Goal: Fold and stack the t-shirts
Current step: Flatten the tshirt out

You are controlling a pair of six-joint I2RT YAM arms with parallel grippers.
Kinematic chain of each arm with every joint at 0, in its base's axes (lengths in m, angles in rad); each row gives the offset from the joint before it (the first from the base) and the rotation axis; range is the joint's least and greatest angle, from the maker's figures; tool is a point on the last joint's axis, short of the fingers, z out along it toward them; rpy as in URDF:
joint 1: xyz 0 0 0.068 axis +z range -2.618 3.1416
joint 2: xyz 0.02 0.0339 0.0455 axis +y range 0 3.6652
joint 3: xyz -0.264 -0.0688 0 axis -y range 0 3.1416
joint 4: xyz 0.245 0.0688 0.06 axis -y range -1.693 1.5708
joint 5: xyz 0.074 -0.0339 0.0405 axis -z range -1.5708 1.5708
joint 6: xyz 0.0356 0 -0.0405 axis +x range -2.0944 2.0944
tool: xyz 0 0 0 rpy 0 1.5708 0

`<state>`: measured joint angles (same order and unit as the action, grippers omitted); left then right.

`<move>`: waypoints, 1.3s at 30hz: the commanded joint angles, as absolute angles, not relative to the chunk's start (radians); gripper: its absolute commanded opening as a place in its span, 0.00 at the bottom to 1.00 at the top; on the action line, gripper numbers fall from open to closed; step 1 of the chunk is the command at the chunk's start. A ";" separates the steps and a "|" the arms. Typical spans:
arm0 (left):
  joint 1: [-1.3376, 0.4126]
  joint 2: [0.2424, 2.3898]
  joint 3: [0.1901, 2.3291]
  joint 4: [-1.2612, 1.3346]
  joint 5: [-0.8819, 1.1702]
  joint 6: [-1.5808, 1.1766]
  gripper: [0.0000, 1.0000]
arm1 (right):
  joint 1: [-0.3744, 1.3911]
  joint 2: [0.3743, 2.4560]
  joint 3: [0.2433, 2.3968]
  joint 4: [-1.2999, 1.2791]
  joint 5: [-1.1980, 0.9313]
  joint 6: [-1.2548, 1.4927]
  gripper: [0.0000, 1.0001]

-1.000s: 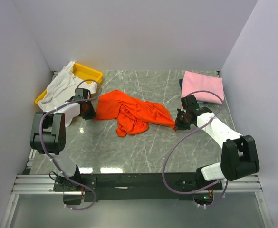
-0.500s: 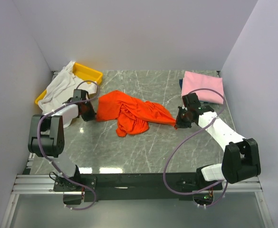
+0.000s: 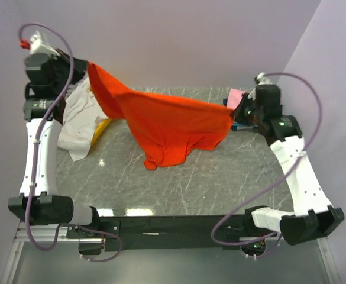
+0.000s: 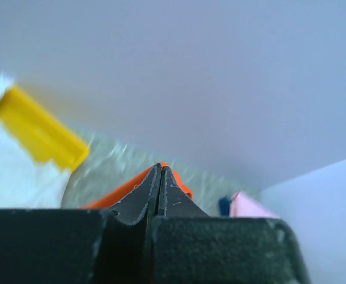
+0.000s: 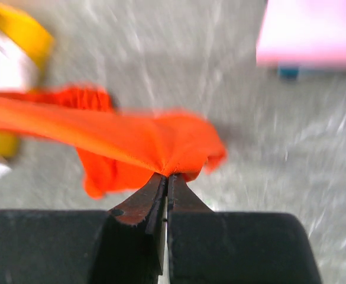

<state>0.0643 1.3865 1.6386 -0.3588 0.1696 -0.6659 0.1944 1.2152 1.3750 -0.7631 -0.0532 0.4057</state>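
1. You are at the spreading step: the orange-red t-shirt (image 3: pixel 173 121) hangs stretched in the air between both claws, its lower part drooping toward the surface (image 3: pixel 190 183)
2. Your left claw (image 3: pixel 85 68) is clamped tight on one corner, high at the far left; your right claw (image 3: pixel 236 115) pinches the opposite edge, lower, at the far right
3. Next you probably need to lay it flat on bare surface, clear of the white t-shirt (image 3: pixel 78 118) and the pink t-shirt (image 5: pixel 311 29), before any fold
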 commanded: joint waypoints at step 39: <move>0.018 1.497 1.968 0.035 0.249 -0.853 0.00 | 0.155 1.125 1.688 -0.483 0.043 0.224 0.00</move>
<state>0.0162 1.6375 1.9633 -0.1246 0.2867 -0.8345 0.1608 1.2301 1.6554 -0.5831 0.0597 0.2169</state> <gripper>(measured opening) 0.012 0.011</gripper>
